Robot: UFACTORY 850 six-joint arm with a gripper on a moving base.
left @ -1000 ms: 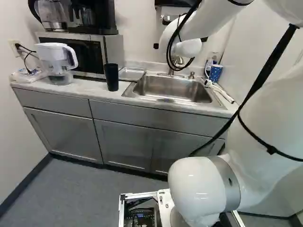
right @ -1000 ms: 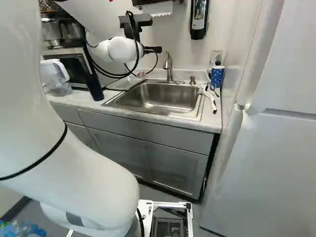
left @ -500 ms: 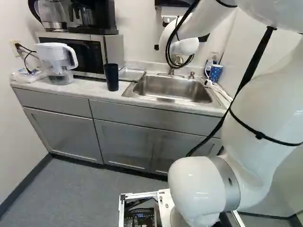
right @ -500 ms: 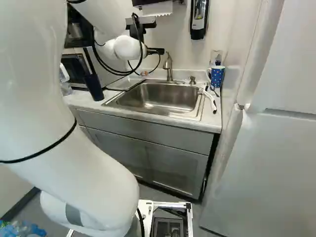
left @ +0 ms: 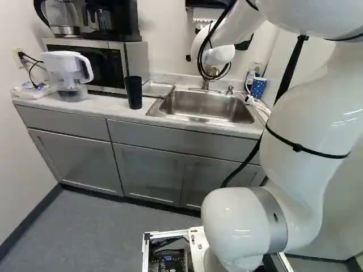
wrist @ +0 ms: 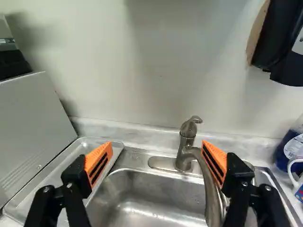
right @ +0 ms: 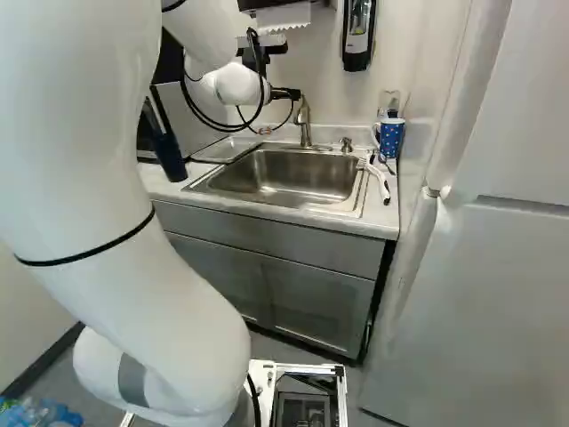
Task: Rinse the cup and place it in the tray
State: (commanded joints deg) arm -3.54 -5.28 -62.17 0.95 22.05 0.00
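Currently; tool [right: 294, 94] spread wide; dark cup [left: 134, 92] upright near tray [left: 157, 89]; blue mug [right: 392, 138] (dots and all) across sink [right: 289, 173] from tray

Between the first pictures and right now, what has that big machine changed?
The arm has reached farther forward, toward the wall behind the sink, taking its pincer along. The pincer is open with nothing gripped. Both the dark cup and blue cup, and the tray, stayed put.
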